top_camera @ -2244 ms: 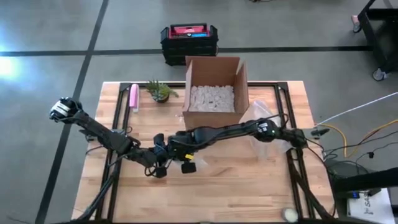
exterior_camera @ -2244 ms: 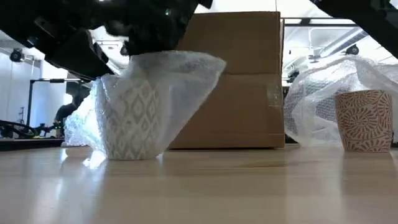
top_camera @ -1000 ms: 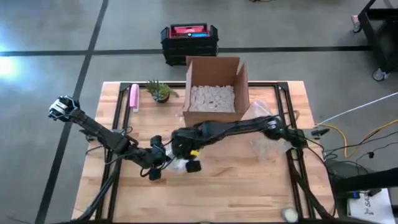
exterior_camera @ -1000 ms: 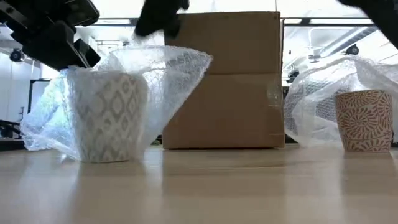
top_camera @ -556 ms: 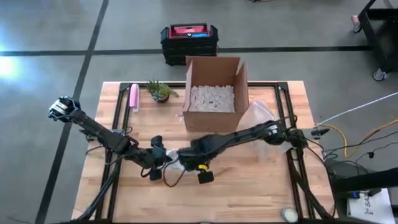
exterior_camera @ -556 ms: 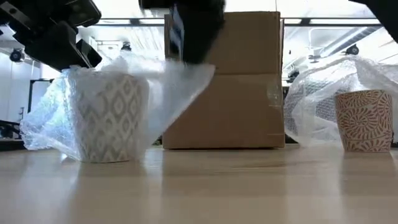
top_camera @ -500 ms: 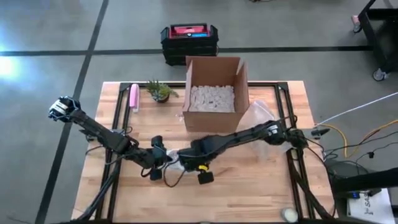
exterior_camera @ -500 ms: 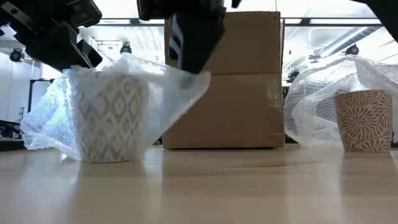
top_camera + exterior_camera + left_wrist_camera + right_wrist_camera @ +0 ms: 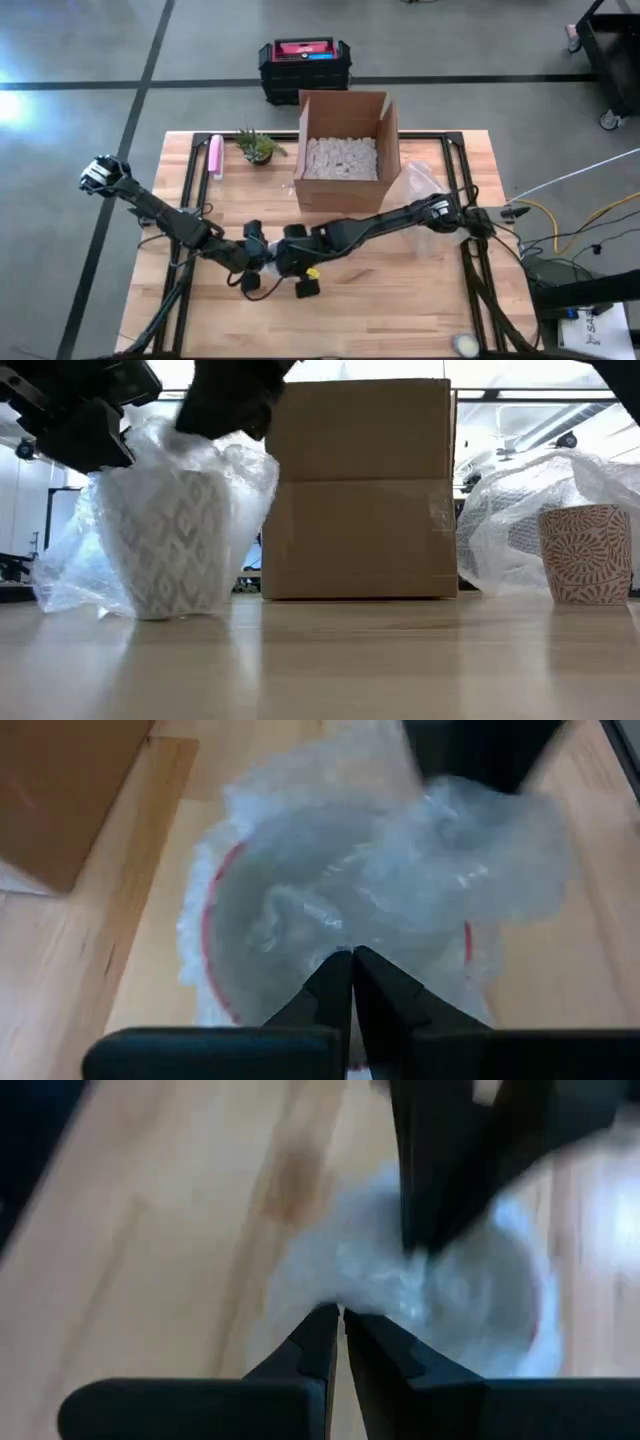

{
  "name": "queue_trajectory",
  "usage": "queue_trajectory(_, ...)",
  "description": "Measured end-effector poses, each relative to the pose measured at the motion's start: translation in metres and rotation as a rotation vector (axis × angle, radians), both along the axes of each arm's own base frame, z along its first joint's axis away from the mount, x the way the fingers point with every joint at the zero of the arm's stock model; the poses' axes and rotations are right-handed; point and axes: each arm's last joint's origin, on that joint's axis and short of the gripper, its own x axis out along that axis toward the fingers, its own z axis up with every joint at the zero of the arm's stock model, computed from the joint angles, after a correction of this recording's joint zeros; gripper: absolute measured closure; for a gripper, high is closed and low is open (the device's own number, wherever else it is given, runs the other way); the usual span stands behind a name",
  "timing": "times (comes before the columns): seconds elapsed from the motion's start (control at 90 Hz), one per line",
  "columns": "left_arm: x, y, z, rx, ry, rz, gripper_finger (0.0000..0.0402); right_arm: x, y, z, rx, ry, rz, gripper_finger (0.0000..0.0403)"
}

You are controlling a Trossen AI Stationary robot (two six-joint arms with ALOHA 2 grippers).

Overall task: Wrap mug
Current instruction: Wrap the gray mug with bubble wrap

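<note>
A pale patterned mug (image 9: 170,550) with a red inside stands upright near the table's middle left, swathed in clear bubble wrap (image 9: 215,460). Both grippers meet above its mouth. My left gripper (image 9: 352,960) is shut on the wrap on the mug's left side, and shows as the dark block (image 9: 80,420) in the low view. My right gripper (image 9: 335,1318) is shut on the wrap just right of it (image 9: 288,262). From above, the arms and the wrap hide most of the mug (image 9: 272,262). My left gripper pinches gathered bubble wrap (image 9: 340,925) between its two fingertips over the mug's open mouth, coming from above and from the table's left. The wrap lies slack over the rim, and the mug stands on the table. My right gripper pinches a bunched flap of the bubble wrap (image 9: 345,1285) between its fingertips, coming from above and from the table's right. The flap is drawn over the mug's top and hangs down its right side (image 9: 262,480).
An open cardboard box (image 9: 345,150) of packing fill stands behind the mug. A second patterned mug (image 9: 585,555) sits in front of loose bubble wrap (image 9: 510,510) at the right. A small plant (image 9: 258,146) and a pink object (image 9: 215,157) are at the far left.
My right gripper has swung toward the table's left with the wrap's free flap. That flap, spread out to the mug's right before, is now folded over the mug's top and hangs close against it. The mug has shifted a little to the left.
</note>
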Motion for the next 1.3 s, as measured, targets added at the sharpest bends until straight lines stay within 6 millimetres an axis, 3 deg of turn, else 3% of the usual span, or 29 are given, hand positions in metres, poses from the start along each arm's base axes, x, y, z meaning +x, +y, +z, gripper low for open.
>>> queue_trajectory(0.2, 0.003, -0.002, -0.002, 0.003, -0.003, -0.004, 0.0401, 0.004, -0.012, -0.002, -0.004, -0.011, -0.029, 0.0389)
queue_trajectory(0.311, 0.004, -0.002, -0.001, 0.012, -0.014, -0.020, 0.0401, 0.006, -0.021, -0.018, -0.008, 0.026, -0.053, 0.0389)
queue_trajectory(0.456, 0.002, -0.002, 0.012, 0.012, 0.025, -0.041, 0.0400, 0.010, -0.027, -0.042, 0.003, 0.071, -0.096, 0.0389)
queue_trajectory(0.667, 0.007, -0.003, 0.030, 0.041, -0.023, -0.040, 0.0400, 0.012, -0.026, -0.043, 0.003, 0.053, -0.096, 0.0389)
queue_trajectory(0.944, 0.014, 0.000, 0.006, 0.101, -0.006, -0.022, 0.0401, 0.013, -0.026, -0.043, 0.008, 0.037, -0.090, 0.0389)
queue_trajectory(1.111, 0.014, 0.000, -0.008, 0.122, 0.052, -0.015, 0.0400, 0.007, -0.027, -0.025, 0.006, 0.039, -0.095, 0.0389)
queue_trajectory(1.3, 0.016, -0.001, -0.011, 0.119, 0.063, -0.018, 0.0400, -0.013, -0.033, 0.028, 0.042, 0.067, -0.157, 0.0389)
